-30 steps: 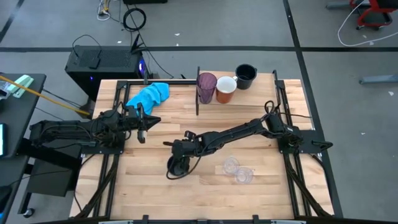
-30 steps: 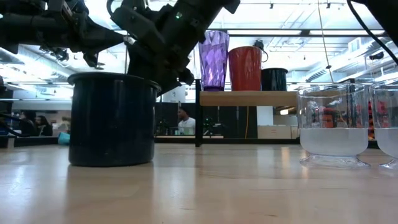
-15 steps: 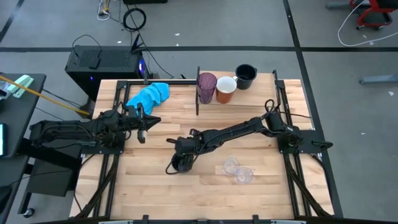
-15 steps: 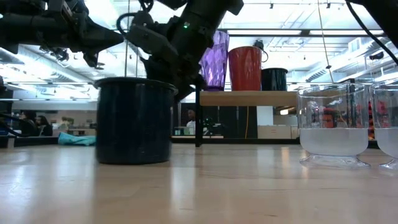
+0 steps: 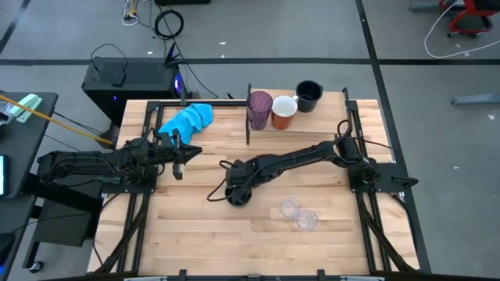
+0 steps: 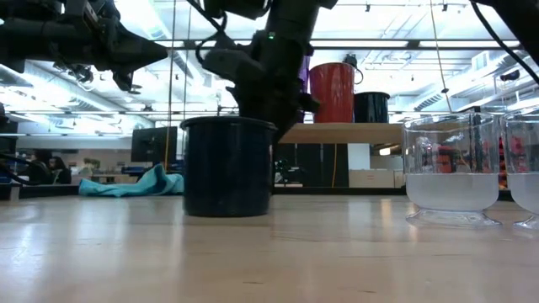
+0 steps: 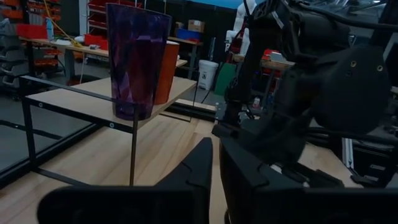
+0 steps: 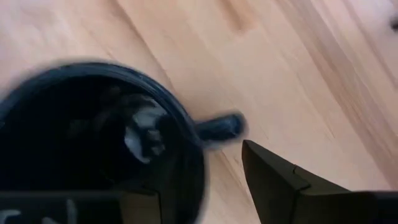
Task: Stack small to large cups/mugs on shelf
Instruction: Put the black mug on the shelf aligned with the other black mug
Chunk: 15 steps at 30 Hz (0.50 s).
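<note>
The right gripper (image 5: 237,193) clamps the rim of a dark navy handled mug (image 6: 227,166) standing beside two small clear cups (image 5: 298,213). The left gripper (image 5: 178,154), fingers together, waits beyond the mug.

This is a robotics lab or workshop: the light wood surface (image 5: 195,226) sits in a black metal frame on a grey concrete floor (image 5: 70,31) strewn with loose cables (image 5: 168,22), with a black computer tower (image 5: 129,82) just beside it. Beyond it, the low and left wrist views show an open hall with ceiling strip lights (image 6: 404,38), workbenches (image 7: 59,43) and red storage racks (image 7: 121,5).
</note>
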Each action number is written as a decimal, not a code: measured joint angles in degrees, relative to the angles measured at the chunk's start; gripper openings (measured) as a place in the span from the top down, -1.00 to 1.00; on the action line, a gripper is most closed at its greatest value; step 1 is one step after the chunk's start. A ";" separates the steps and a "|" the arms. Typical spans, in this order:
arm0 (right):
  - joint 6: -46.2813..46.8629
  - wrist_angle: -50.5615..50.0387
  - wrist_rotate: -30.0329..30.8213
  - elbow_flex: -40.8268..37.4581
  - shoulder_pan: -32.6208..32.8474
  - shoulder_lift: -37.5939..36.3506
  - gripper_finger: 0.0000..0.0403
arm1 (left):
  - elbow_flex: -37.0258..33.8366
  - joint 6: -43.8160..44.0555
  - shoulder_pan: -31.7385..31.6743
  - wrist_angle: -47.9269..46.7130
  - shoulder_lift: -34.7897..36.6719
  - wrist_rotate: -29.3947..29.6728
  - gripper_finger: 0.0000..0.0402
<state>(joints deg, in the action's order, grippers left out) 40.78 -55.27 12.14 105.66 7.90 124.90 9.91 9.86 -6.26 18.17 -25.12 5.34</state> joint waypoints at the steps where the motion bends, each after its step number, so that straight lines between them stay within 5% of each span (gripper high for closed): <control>1: 0.88 -1.49 0.00 -0.03 0.00 -0.14 0.16 | 0.00 -0.03 0.02 0.00 0.00 -0.01 0.83; 15: 9.95 -11.39 0.00 -0.06 -0.68 -0.99 0.16 | 0.00 0.01 0.02 0.00 0.00 -0.01 0.81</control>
<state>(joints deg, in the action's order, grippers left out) 50.72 -66.66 12.14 105.60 7.22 123.91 9.91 9.87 -6.24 18.17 -25.12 5.32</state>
